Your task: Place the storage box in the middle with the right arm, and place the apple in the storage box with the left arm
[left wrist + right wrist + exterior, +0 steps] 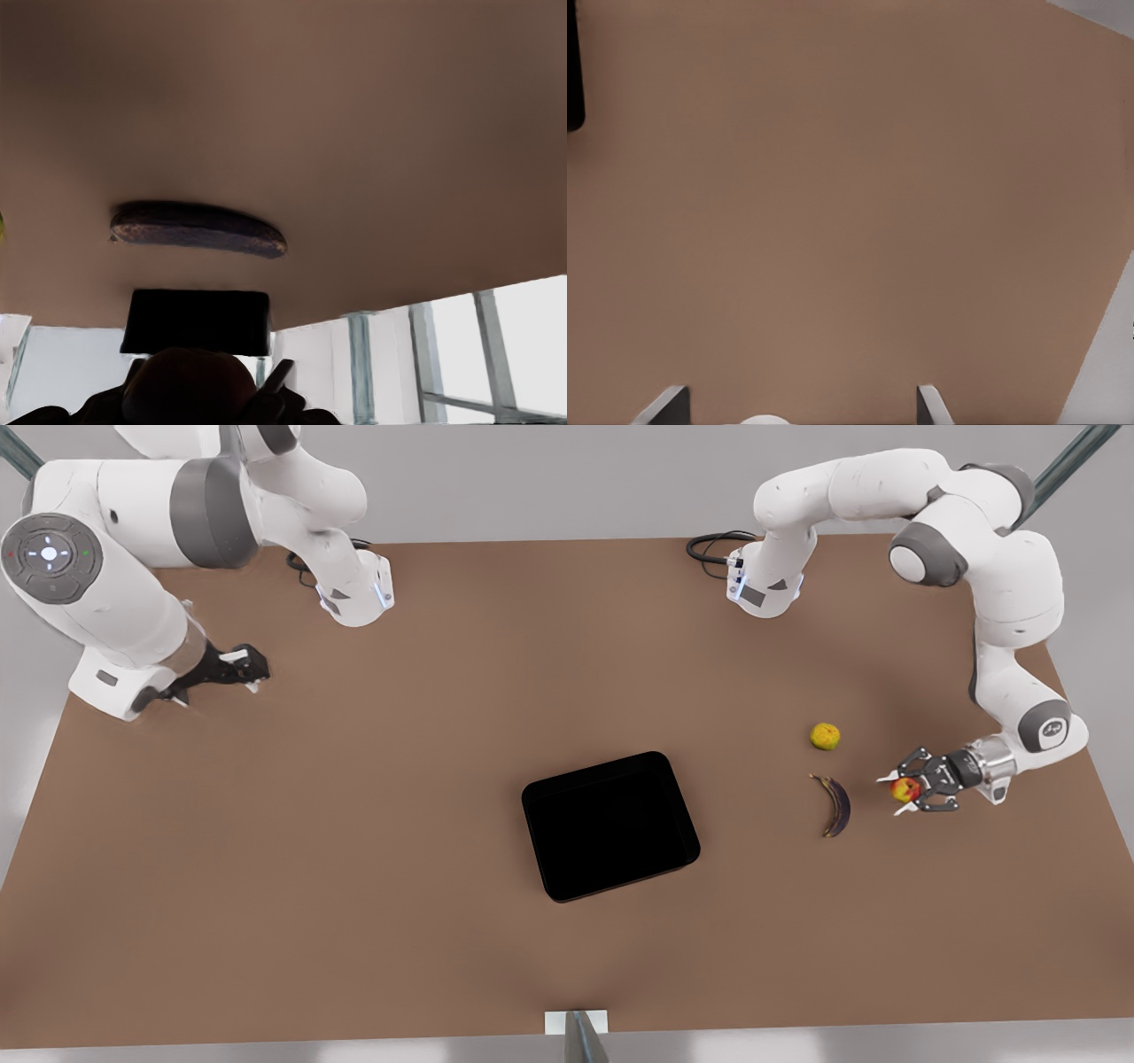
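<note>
A broad matte brown table (354, 850) carries everything. The two white, multi-jointed arms with grey joint bands rise from its far edge. The left arm (1001, 602), on the front view's right, bends down toward the fruits; the right arm (115, 576), on the front view's left, waits low over the table's left side, well apart from the rest.

The storage box (609, 825) is a shallow, glossy black rectangle with rounded corners, sitting slightly turned near the table's middle, a little toward the near edge.

The left gripper (902, 790) is closed around the apple (904, 789), a small round red fruit with a yellow patch, far right of the box; in the left wrist view the apple (190, 385) is a dark rounded lump between the fingers. The right gripper (802, 403) has its fingers spread wide over bare table.

Just left of the apple lies a curved, dark purple-brown banana (835, 805). Beyond it sits a bumpy yellow-green round fruit (825, 736).
</note>
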